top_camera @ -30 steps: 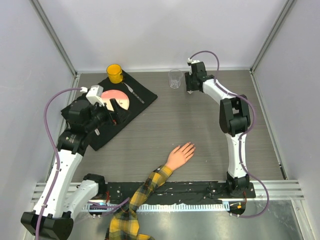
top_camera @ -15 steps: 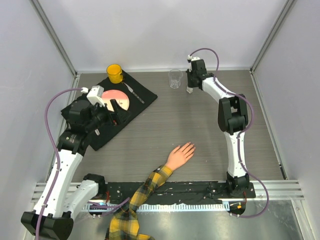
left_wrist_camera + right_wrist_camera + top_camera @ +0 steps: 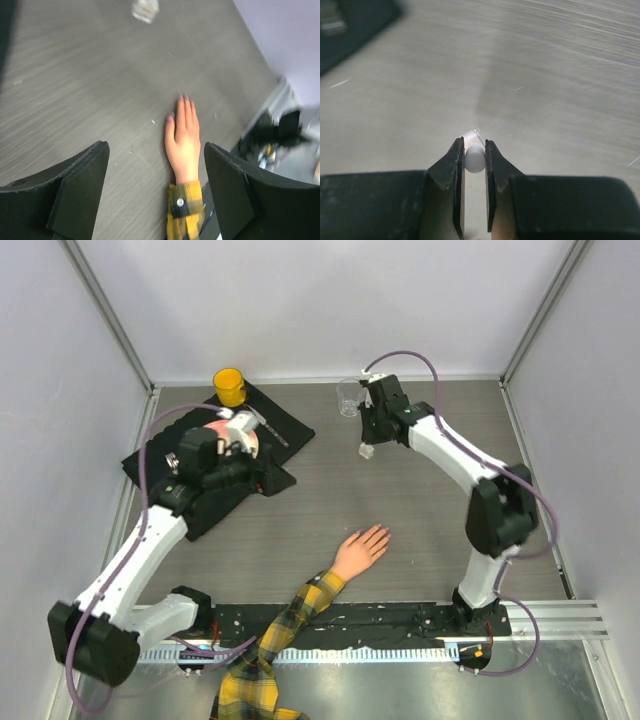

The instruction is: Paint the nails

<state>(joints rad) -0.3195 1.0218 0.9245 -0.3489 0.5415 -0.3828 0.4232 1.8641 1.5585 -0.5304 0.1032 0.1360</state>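
Note:
The peach mannequin hand (image 3: 362,548) lies flat on the grey table, fingers pointing to the back and right, on an arm in a yellow-black plaid sleeve (image 3: 290,615). Its nails (image 3: 383,531) are tiny at the fingertips. In the left wrist view the hand (image 3: 184,142) lies between the fingers of my open, empty left gripper (image 3: 155,146), well below it. The left gripper (image 3: 266,478) hovers at the black mat's right edge. My right gripper (image 3: 366,443) is shut on the white cap (image 3: 475,159) of a small clear bottle (image 3: 366,451), above the table behind the hand.
A black mat (image 3: 290,430) at the back left holds a pink plate (image 3: 243,438), partly hidden by my left arm, and a utensil (image 3: 268,426). A yellow cup (image 3: 229,386) and a clear glass cup (image 3: 349,396) stand at the back. A metal rail (image 3: 400,620) runs along the front.
My right gripper has carried the small bottle from beside the clear cup forward and to the left. My left arm has swung right across the mat toward the table's middle.

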